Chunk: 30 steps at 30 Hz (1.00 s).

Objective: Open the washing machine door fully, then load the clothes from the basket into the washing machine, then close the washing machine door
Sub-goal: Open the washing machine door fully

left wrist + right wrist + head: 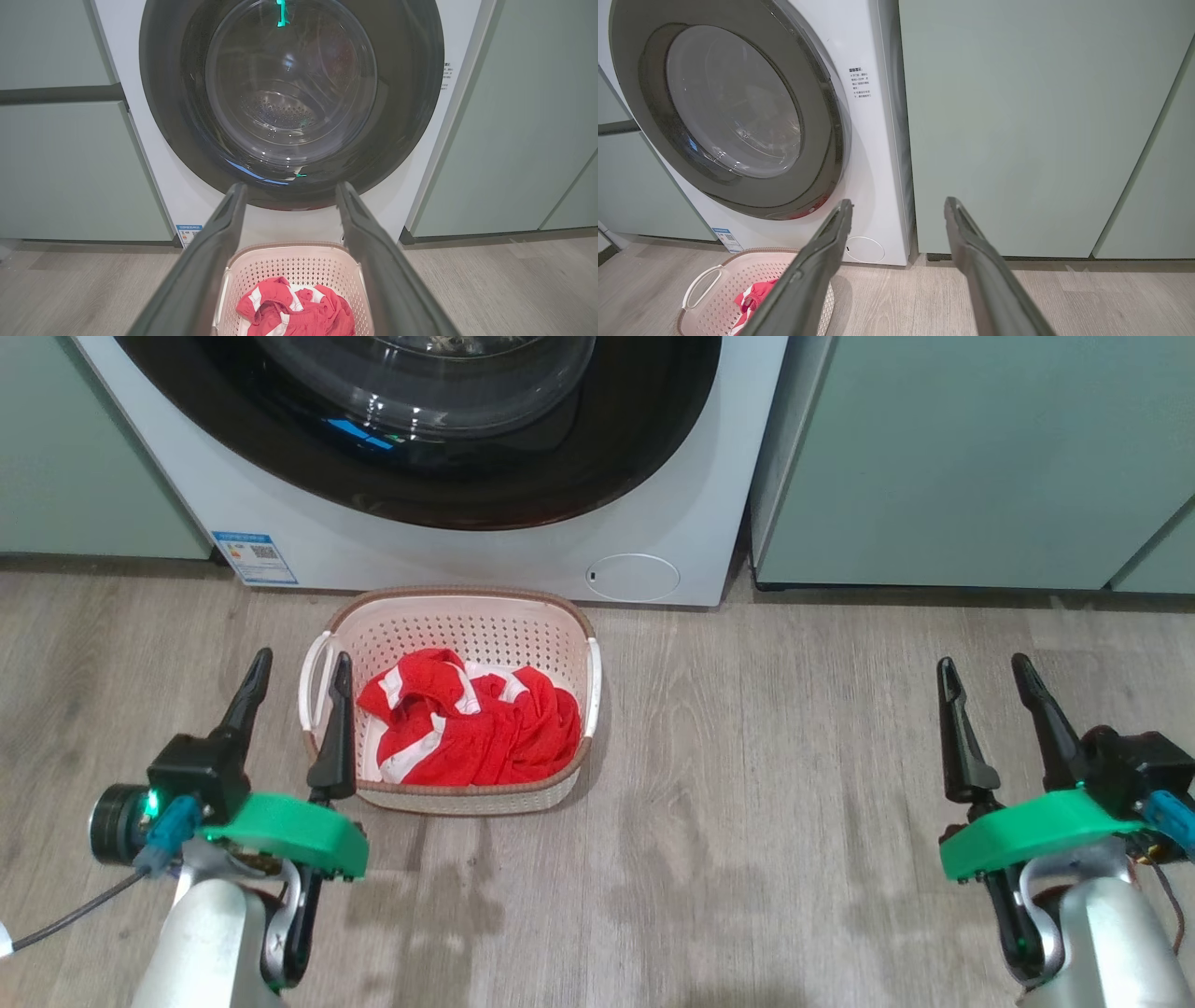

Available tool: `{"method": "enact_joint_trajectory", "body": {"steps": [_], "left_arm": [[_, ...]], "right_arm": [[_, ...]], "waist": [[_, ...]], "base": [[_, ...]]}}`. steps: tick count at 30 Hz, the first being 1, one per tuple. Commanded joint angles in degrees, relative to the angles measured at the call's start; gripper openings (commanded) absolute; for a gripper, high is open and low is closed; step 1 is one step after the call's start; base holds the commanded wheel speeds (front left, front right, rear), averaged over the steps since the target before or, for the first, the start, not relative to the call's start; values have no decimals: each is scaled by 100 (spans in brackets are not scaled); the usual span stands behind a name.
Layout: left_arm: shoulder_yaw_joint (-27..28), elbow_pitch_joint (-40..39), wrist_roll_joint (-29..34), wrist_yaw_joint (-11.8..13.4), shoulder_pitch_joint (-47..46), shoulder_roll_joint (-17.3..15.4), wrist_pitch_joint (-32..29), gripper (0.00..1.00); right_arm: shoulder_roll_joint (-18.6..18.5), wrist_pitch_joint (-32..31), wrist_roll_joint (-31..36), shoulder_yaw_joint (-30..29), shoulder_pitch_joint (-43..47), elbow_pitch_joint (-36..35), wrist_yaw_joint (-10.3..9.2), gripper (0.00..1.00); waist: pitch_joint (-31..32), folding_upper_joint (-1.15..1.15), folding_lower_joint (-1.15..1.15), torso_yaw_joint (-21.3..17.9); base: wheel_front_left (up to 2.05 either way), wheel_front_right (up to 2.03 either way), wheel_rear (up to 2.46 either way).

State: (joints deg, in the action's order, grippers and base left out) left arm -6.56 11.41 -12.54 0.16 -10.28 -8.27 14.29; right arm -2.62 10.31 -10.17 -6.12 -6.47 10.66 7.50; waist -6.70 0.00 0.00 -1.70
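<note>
The washing machine door (289, 93) sits shut on the washing machine (485, 560), just behind the basket (467, 607) of red clothes (476, 728) on the floor. The door is best hooked at its rim's free edge and swung wide along the hinge arc, clear of the basket. The left end effector (303, 656) and right end effector (983, 661) hover open and empty. The blue label (254, 555) and the small print (859, 83) beside the door are too small to read.

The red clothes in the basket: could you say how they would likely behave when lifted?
The clothes look thin and crumpled, so probably floppy, drooping from a pinch. They lie bunched in one heap, so several may rise together.
</note>
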Motion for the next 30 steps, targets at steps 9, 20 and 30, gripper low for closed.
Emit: {"method": "enact_joint_trajectory", "body": {"steps": [9,20,30], "left_arm": [[255,-168,61,-16,-175,-30,71,100],[283,-192,77,-74,-194,3,71,100],[351,-303,108,-135,-298,8,71,100]], "right_arm": [[-26,79,-25,145,-217,-163,-1,100],[-26,12,-105,115,-286,-118,-1,0],[-26,70,-1097,297,-664,-12,-1,0]], "waist": [[-20,0,0,7],[-92,0,0,6],[-396,0,0,-43]], "base": [[0,0,0],[0,0,0],[0,0,0]]}}
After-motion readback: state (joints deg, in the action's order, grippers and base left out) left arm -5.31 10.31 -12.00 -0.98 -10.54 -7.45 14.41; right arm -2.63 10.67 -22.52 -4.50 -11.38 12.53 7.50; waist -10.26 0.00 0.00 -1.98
